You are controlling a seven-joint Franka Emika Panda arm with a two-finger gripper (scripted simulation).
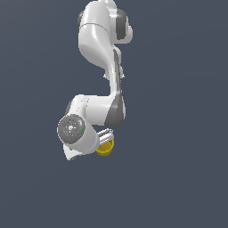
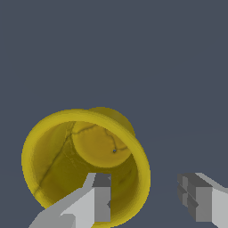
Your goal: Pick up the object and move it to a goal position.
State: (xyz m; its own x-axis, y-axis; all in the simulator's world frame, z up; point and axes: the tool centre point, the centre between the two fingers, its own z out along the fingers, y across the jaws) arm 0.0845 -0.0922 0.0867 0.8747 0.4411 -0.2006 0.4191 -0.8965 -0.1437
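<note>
The mustard-yellow cup (image 2: pixel 67 156) stands open side up; I look down into it in the wrist view. My gripper (image 2: pixel 147 198) is open. One finger (image 2: pixel 100 198) is over the cup's inside and the other finger (image 2: pixel 200 202) is outside it, with the rim wall between them. I cannot tell whether either finger touches the cup. In the exterior view the cup (image 1: pixel 105 149) shows just under the hand, partly hidden by it, and the gripper (image 1: pixel 106 137) is right above it.
The white arm (image 1: pixel 100 40) reaches down from the top of the exterior view and its wrist (image 1: pixel 73 131) covers part of the cup. The ground is a plain dark blue-grey surface (image 1: pixel 178 178) all round.
</note>
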